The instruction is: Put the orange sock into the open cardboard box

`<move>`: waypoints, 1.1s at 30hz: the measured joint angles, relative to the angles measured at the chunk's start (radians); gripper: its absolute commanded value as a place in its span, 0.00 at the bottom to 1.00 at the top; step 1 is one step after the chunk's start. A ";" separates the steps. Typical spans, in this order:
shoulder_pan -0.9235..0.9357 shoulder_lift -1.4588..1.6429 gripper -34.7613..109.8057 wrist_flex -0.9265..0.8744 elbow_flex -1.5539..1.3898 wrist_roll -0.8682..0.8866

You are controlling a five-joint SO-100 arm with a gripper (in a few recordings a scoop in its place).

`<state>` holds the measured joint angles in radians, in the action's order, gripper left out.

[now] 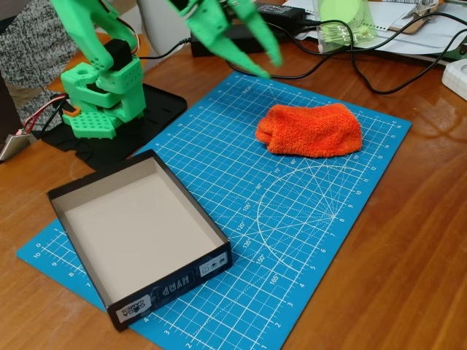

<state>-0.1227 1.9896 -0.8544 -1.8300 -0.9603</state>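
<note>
The orange sock lies as a fluffy folded bundle on the far right part of the blue cutting mat. The open cardboard box, black-walled with a pale floor and white labels on its near short side, sits empty on the mat's left end. My green gripper hangs in the air above the mat's far edge, up and left of the sock, not touching it. Its fingers point down to the right with a gap between the tips, and nothing is held.
My green arm base stands on a black plate at the back left, just behind the box. Black cables, a black adapter and papers lie along the table's far edge. A person in a grey speckled garment stands at the upper left.
</note>
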 measured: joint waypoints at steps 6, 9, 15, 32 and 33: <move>-0.005 -0.298 0.38 -0.279 0.330 -0.500; -0.026 -0.407 0.41 -0.451 0.492 -0.657; -0.086 -0.568 0.42 -0.508 0.546 -0.739; -0.189 -0.916 0.24 -0.140 0.520 -0.782; -0.190 -0.920 0.24 -0.137 0.523 -0.747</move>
<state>-0.3129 1.0692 -0.9910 -1.3070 -1.7073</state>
